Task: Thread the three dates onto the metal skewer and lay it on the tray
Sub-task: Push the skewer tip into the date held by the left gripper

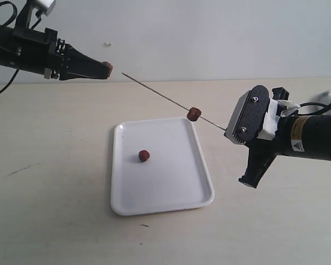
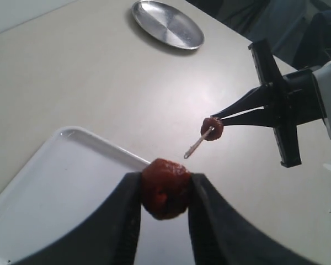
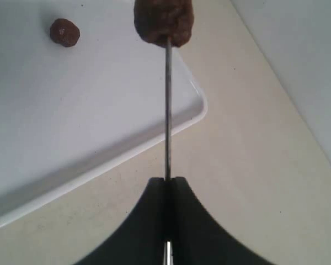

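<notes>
My right gripper is shut on the thin metal skewer, held in the air and slanting up to the left. One date is threaded on it, close to the gripper; the same date shows on the rod in the right wrist view. My left gripper hovers high at the left, shut on a second date, a short way from the skewer's free tip. The third date lies on the white tray.
A round silver dish sits on the table behind the right arm, at the exterior view's right edge. The tray rests mid-table on the beige surface. A pale wall stands at the back.
</notes>
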`<state>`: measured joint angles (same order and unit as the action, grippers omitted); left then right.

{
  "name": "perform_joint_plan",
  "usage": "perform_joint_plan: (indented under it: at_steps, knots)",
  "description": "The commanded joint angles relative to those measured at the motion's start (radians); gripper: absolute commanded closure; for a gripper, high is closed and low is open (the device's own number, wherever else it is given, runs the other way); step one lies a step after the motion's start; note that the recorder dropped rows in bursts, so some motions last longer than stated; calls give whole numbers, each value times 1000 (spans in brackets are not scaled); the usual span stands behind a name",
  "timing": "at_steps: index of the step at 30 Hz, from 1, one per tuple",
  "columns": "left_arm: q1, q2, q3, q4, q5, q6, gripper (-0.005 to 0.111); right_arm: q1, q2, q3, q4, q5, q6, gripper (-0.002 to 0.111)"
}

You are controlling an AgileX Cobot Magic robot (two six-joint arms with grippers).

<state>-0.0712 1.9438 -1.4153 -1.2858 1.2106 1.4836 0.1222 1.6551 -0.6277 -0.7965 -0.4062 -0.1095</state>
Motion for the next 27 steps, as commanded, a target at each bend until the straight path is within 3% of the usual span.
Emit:
perform_joint_plan:
  at_steps: [1, 9, 16, 27]
  knots:
    - [0, -14, -6, -61, 10, 5, 77, -2, 0, 0, 11, 0, 6, 108]
    - [-4, -14, -6, -58, 10, -5, 77, -2, 0, 0, 11, -10, 6, 108]
    - [-51, -14, -6, -50, 10, 4, 77, -2, 0, 0, 11, -8, 6, 108]
    - [-46, -14, -6, 11, 10, 2, 77, -2, 0, 0, 11, 1, 9, 108]
